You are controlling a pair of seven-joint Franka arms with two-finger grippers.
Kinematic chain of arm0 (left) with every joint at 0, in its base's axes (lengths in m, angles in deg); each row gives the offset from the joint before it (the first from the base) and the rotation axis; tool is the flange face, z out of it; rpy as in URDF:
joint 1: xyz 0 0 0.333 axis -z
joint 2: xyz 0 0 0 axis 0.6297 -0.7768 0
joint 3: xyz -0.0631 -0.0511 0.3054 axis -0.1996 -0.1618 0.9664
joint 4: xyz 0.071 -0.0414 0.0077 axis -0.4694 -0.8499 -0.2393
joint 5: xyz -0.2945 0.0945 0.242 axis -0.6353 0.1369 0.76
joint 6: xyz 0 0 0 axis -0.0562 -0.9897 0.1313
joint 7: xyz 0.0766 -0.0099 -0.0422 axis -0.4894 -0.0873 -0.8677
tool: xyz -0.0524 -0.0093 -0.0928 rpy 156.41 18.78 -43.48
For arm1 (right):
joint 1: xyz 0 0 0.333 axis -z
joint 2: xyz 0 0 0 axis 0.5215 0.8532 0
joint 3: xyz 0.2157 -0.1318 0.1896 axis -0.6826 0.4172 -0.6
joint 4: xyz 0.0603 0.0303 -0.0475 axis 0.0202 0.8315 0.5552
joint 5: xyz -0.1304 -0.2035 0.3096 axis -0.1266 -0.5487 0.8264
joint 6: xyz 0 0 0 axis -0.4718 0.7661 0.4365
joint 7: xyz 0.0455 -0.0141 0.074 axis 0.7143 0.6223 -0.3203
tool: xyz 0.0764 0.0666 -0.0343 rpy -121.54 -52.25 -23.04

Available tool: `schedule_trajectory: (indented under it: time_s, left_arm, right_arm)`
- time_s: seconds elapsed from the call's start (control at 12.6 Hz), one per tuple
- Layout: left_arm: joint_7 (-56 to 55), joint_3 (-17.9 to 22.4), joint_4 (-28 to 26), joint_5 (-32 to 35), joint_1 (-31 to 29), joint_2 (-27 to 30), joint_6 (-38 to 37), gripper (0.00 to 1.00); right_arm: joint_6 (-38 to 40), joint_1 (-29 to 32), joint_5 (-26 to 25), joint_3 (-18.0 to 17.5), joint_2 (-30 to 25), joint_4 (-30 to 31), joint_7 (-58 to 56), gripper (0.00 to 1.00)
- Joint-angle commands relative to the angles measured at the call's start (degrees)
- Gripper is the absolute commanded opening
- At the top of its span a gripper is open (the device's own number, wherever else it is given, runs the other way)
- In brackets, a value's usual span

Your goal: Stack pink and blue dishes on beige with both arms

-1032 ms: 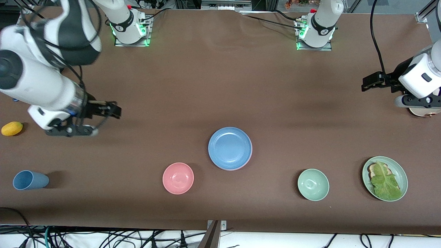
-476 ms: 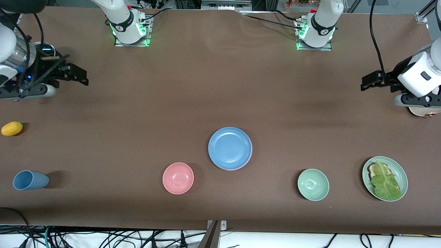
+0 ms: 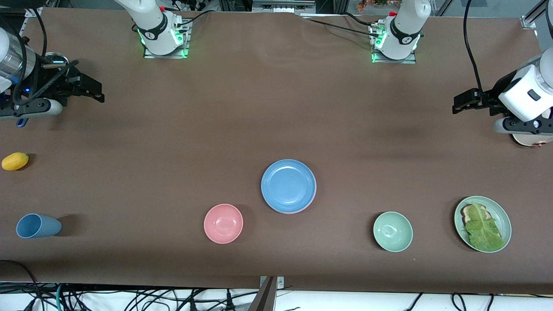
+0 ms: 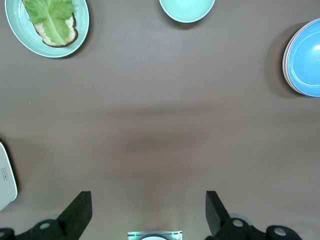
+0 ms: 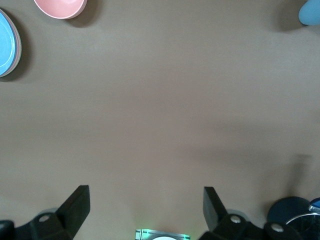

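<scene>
A blue dish (image 3: 288,185) lies in the middle of the table on top of a stack. A thin pink dish rim (image 3: 288,212) peeks out beneath it. The beige plate is hidden. The stack also shows in the left wrist view as the blue dish (image 4: 306,60) and in the right wrist view as the blue dish (image 5: 6,44). My right gripper (image 3: 96,90) hangs open and holds nothing at the right arm's end of the table, over bare cloth. My left gripper (image 3: 459,105) hangs open and holds nothing at the left arm's end. Both are well apart from the stack.
A pink bowl (image 3: 223,223) and a green bowl (image 3: 392,231) sit nearer to the front camera than the stack. A green plate with toast and lettuce (image 3: 482,223) lies toward the left arm's end. A blue cup (image 3: 36,226) and a yellow fruit (image 3: 15,161) lie toward the right arm's end.
The right arm has swung up and away from the table's middle toward its own end and the bases' side, staying open. The left arm has not moved.
</scene>
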Motion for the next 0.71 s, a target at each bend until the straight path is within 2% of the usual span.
schedule_trajectory:
  time_s: [0.0,0.63]
  left_arm:
    - [0.5,-0.2,1.4,-1.2,-0.1,0.2,-1.2,1.0]
    - [0.5,0.0,1.3,-1.2,-0.1,0.5,-1.3,1.0]
  right_arm:
    - [0.2,0.7,-2.2,-0.6,-0.6,-0.5,-0.9,1.0]
    - [0.3,0.7,-1.9,-0.5,-0.7,-0.5,-0.5,1.0]
